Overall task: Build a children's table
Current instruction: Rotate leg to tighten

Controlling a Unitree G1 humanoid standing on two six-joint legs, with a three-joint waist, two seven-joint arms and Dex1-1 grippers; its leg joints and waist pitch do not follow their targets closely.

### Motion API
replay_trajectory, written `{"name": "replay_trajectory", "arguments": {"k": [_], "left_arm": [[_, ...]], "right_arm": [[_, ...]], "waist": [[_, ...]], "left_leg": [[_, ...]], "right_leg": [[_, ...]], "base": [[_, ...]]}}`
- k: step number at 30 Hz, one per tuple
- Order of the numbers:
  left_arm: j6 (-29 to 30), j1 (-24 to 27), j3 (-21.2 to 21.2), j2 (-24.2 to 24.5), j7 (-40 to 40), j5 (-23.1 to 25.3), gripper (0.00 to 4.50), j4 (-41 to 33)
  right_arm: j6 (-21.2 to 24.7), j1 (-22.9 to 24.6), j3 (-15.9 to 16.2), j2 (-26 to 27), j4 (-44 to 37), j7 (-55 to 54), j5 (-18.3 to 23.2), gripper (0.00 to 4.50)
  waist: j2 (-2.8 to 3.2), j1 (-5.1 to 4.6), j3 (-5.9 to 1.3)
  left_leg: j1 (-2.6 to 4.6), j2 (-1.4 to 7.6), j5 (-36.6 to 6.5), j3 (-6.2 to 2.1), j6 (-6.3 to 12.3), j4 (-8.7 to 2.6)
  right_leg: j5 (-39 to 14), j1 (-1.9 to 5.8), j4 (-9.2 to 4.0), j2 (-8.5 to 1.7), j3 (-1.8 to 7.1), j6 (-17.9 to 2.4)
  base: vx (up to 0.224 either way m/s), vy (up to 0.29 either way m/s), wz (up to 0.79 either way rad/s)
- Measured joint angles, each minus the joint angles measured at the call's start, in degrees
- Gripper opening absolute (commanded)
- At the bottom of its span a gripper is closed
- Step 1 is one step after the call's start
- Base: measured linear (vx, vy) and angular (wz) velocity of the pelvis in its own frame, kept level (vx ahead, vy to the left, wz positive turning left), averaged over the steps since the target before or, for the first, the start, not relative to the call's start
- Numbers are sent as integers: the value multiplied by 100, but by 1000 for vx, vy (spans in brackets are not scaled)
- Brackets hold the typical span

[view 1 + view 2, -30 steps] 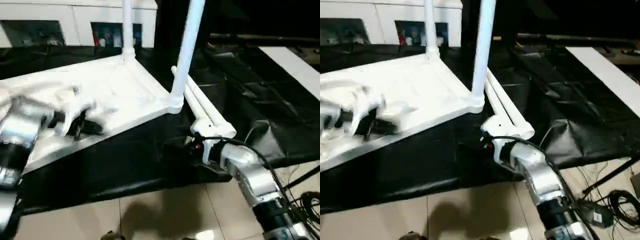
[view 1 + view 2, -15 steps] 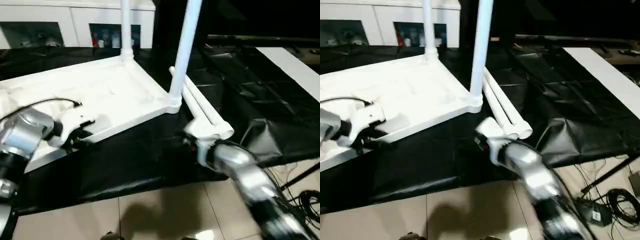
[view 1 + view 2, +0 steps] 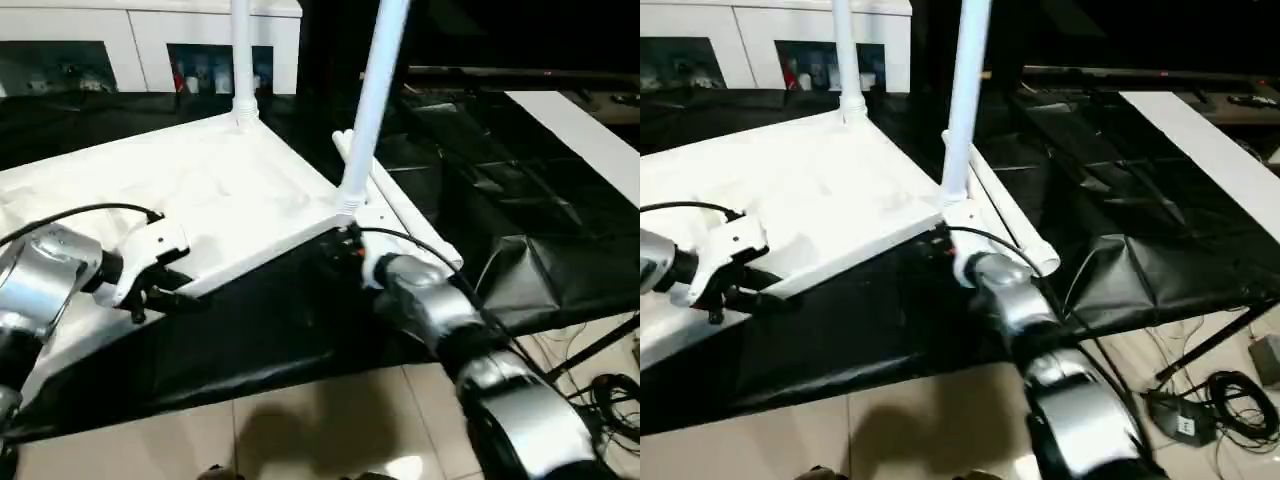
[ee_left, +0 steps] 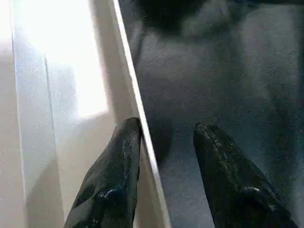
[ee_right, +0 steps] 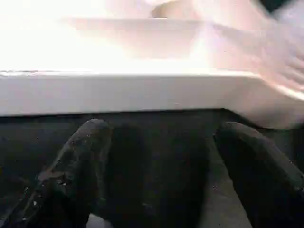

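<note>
Both grippers are being held at the near rim of the table top (image 3: 200,190), which is lying upside down on black sheeting (image 3: 560,230). The left gripper (image 4: 164,142) is being kept spread, one finger (image 4: 114,171) lying against the top's edge and the other out over the sheeting. The right gripper (image 5: 159,142) is likewise being kept spread, just short of the rim beside the near corner socket (image 3: 347,203), with nothing pinched between its fingers.

Two legs are already being carried upright in sockets: the near leg (image 3: 372,95) and the far leg (image 3: 241,50). Two loose legs (image 3: 400,215) are lying side by side on the sheeting just beyond the near corner.

The top is being judged light but broad, stiff through its ribbing, and smooth enough to slide; the thin rim is probably best pinched close to a corner. The tapered tubes are being judged light and slick, and likely to roll; a hold near mid-length seems safest.
</note>
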Motion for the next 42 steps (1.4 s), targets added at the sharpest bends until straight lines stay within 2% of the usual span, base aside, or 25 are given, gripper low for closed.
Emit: {"name": "replay_trajectory", "arguments": {"k": [3,9,14,19,23,26,29,33,36,37,40,41,42], "left_arm": [[39,63,80,-41,34,-59,203,-114],[194,156,252,-267,245,-217,203,-480],[321,158,366,-456,376,-399,203,-705],[333,155,259,-779,332,-618,203,-923],[208,24,184,-1040,558,-585,203,-792],[-108,-94,167,-1203,877,-477,203,-501],[-524,-298,362,-1364,1358,-428,203,-199],[-799,-645,898,-1358,1988,-424,203,-51],[-821,-719,1868,-1719,3139,-569,203,-176],[-826,-717,1991,-1757,3339,-584,203,-193],[-768,-584,2519,-2239,4222,-768,203,-389],[-783,-490,2601,-2265,4412,-763,203,-399],[-897,-286,2713,-2401,4737,-728,203,-572]], "right_arm": [[-119,-118,-43,161,255,-3,-2,386],[-268,-307,-172,405,662,3,-11,386],[-411,-339,-223,533,846,174,-7,386],[-573,-344,-218,560,862,537,-6,386],[-678,-344,-219,563,879,657,-12,386],[-746,-347,-242,562,912,570,-42,386],[-821,-347,-316,558,912,546,-51,386],[-934,-317,-352,474,762,907,-15,386],[-981,312,-357,260,-807,1399,261,386],[-979,386,-363,226,-1153,1449,348,386],[-339,1106,-372,42,-3325,1339,641,386],[-158,1218,-372,15,-3729,1266,685,386],[52,1549,-399,-39,-4473,1102,753,386]], "waist": [[-70,10,9],[-135,2,8],[-135,-28,8],[-132,-73,10],[-125,-75,15],[-120,-77,18],[-112,-76,23],[-83,-115,39],[-30,-85,64],[-26,-73,64],[7,9,59],[30,18,56],[65,31,55]], "left_leg": [[-3,0,1,1,-2,1],[-6,0,2,2,-4,2],[-5,2,3,2,-5,1],[-6,3,5,0,-8,1],[-4,3,6,-1,-9,1],[-4,4,6,-2,-10,1],[-8,4,6,-5,-11,1],[-5,4,7,-8,-12,2],[-7,4,8,-8,-8,6],[-6,4,7,-8,-8,5],[-2,4,0,-8,3,3],[1,4,-1,-8,4,3],[2,3,-3,-9,6,4]], "right_leg": [[0,-4,3,0,1,0],[0,-7,3,-1,2,0],[0,-9,6,1,2,0],[1,-12,12,3,1,0],[1,-11,15,3,0,0],[2,-12,16,3,-1,0],[6,-14,18,3,-3,0],[8,-14,22,7,-2,-2],[8,-10,17,7,-2,-2],[8,-10,16,7,-3,-2],[6,1,5,8,-3,-4],[6,5,3,8,-3,-4],[6,12,-7,7,-3,-4]], "base": [[0,0,0],[0,0,0],[0,0,0],[0,0,0],[0,0,0],[0,0,0],[0,0,0],[0,0,0],[0,0,0],[0,0,0],[0,0,0],[0,0,0],[0,0,0]]}}
